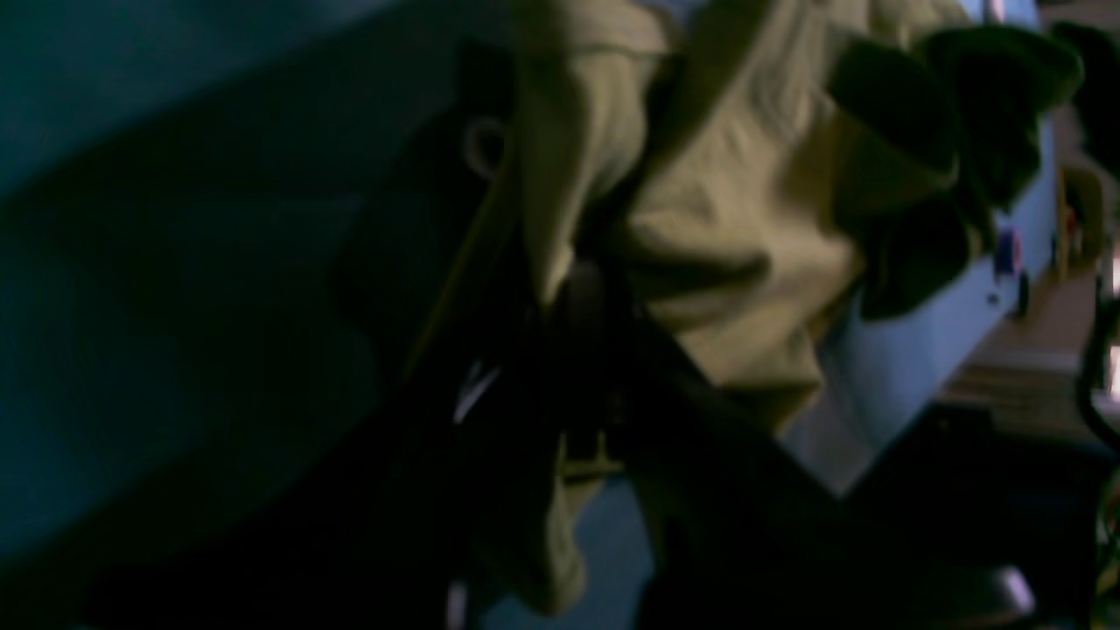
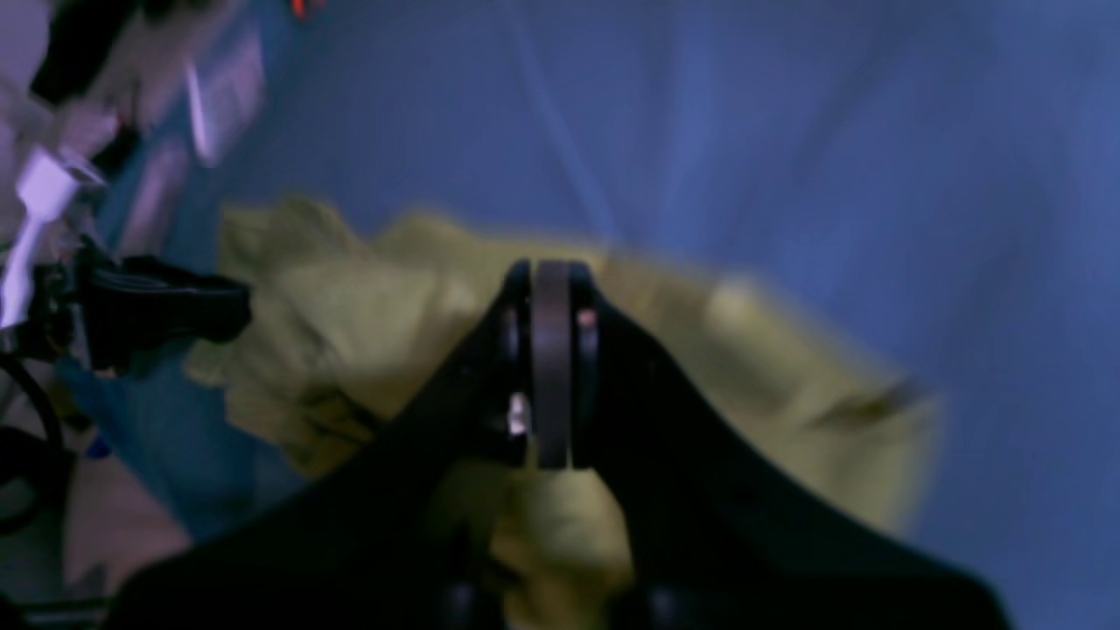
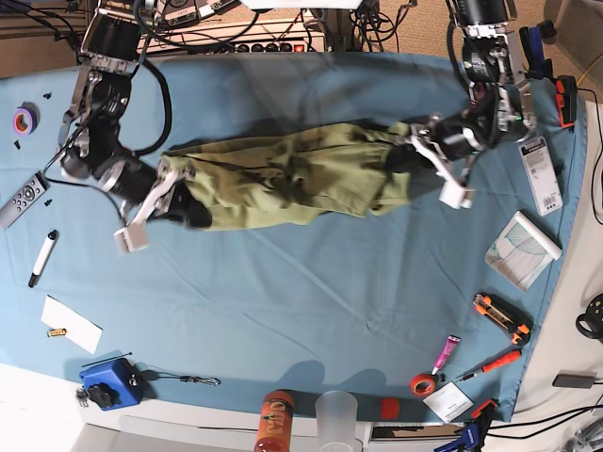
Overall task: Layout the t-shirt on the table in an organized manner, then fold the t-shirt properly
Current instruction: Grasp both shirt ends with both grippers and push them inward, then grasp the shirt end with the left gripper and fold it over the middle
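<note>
The olive-green t-shirt (image 3: 292, 174) lies bunched in a long band across the far middle of the teal table (image 3: 301, 282). My left gripper (image 3: 403, 155) is at the band's right end in the base view. In its wrist view the dark jaws (image 1: 569, 280) are closed with t-shirt (image 1: 735, 227) cloth running between them. My right gripper (image 3: 188, 207) is at the band's left end. Its jaws (image 2: 551, 280) are pressed together over the t-shirt (image 2: 350, 315), which spreads out beyond and under them. Both wrist views are blurred.
Small items line the table's edges: a remote (image 3: 24, 200), a marker (image 3: 42, 257) and a tape roll (image 3: 24, 120) on the left, a white pad (image 3: 523, 250) and a utility knife (image 3: 499, 315) on the right. A blue box (image 3: 105, 383), an orange bottle (image 3: 273, 424) and a cup (image 3: 336, 414) stand near the front.
</note>
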You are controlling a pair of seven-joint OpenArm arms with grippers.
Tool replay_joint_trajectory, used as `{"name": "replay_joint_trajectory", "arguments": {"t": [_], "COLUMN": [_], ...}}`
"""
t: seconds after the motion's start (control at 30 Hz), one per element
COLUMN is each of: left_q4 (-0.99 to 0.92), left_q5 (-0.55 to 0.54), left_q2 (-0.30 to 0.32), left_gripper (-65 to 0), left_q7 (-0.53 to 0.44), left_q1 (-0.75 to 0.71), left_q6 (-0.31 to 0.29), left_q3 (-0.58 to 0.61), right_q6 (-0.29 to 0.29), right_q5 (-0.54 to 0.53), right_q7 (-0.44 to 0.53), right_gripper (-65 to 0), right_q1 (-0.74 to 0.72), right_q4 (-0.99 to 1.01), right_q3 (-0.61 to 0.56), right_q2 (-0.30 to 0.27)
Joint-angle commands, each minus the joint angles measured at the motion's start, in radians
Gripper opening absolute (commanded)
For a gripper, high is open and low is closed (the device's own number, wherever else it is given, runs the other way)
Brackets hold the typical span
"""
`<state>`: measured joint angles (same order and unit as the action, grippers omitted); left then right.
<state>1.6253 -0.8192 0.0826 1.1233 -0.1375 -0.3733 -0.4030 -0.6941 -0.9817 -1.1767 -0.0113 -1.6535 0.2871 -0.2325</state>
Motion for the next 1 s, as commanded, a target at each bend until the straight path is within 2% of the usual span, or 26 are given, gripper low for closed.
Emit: {"name": "replay_joint_trajectory", "arguments": {"t": [0.0,0.07,0.13,0.2,0.33,0.37,0.43,0.57,0.7,0.8,0.9,0.97], "left_q4": [0.021,0.031,0.035,0.035,0.061,0.079,0.121,0.209,0.314,0.387,0.396,0.379], "left_q5": [0.001,-0.030,-0.071,-0.164,-0.428,-0.463,-0.487,-0.454,-0.309,-0.212,-0.100,0.024], "left_q2": [0.015,0.024,0.043,0.077,0.143,0.148,0.147,0.141,0.069,-0.002,-0.045,-0.058], "left_gripper": [-65.0,-65.0,-65.0,-65.0,-65.0,-65.0,-65.0,-65.0,-65.0,-65.0,-65.0,-65.0], "left_q7": [-0.008,0.013,0.013,0.027,0.146,0.164,0.169,0.161,0.054,-0.013,-0.049,-0.078], "left_q1": [0.016,0.028,0.030,0.029,0.029,0.029,0.027,0.018,0.020,0.026,0.056,0.082], "left_q6": [0.007,0.001,-0.037,-0.092,-0.240,-0.259,-0.261,-0.261,-0.251,-0.248,-0.244,-0.199], "left_q3": [-0.043,-0.107,-0.153,-0.181,-0.190,-0.188,-0.169,-0.024,0.126,0.211,0.325,0.421], "right_q6": [-0.004,-0.004,-0.004,-0.004,-0.004,-0.004,-0.004,-0.004,-0.004,-0.004,-0.004,-0.004], "right_q5": [-0.023,-0.018,0.001,0.022,0.042,0.045,0.076,0.186,0.291,0.324,0.325,0.325], "right_q7": [0.017,0.016,0.018,0.018,0.019,0.019,0.030,0.070,0.116,0.127,0.126,0.123], "right_gripper": [-65.0,-65.0,-65.0,-65.0,-65.0,-65.0,-65.0,-65.0,-65.0,-65.0,-65.0,-65.0], "right_q1": [-0.017,-0.022,-0.022,-0.022,-0.022,-0.022,-0.022,-0.022,-0.022,-0.022,-0.022,-0.022], "right_q4": [-0.035,-0.063,-0.075,-0.074,-0.074,-0.074,-0.074,-0.074,-0.074,-0.074,-0.074,-0.074], "right_q3": [0.003,0.003,0.003,0.003,0.003,0.003,0.003,0.003,0.026,0.076,0.148,0.198], "right_q2": [-0.011,-0.011,-0.011,-0.011,-0.011,-0.011,-0.011,-0.011,-0.011,-0.011,-0.011,-0.011]}}
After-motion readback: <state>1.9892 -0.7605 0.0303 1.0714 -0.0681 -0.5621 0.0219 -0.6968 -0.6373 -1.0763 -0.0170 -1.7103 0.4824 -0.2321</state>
